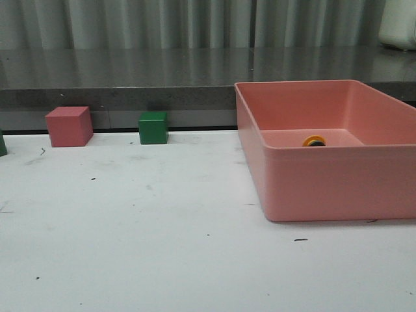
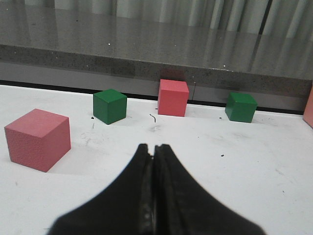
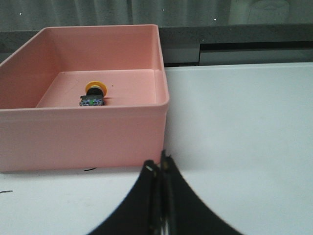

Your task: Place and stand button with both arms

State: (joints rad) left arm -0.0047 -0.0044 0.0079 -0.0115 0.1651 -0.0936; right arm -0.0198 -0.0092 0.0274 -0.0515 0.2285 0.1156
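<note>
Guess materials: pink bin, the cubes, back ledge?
Pink bin: likely moulded plastic, smooth, slightly glossy, with a rounded rim. Red cube and green cube: probably painted wood or foam; matte, finely grainy faces, so it stays open. Back ledge: looks like polished speckled stone or composite, since it reflects the curtain.

bin [image 1: 312,188]: smooth pink plastic | table [image 1: 130,247]: matt white, scuffed | ledge [image 1: 162,71]: glossy speckled stone

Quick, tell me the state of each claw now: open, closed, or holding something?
Left claw: closed, holding nothing.
Right claw: closed, holding nothing; the button lies in the pink bin.
</note>
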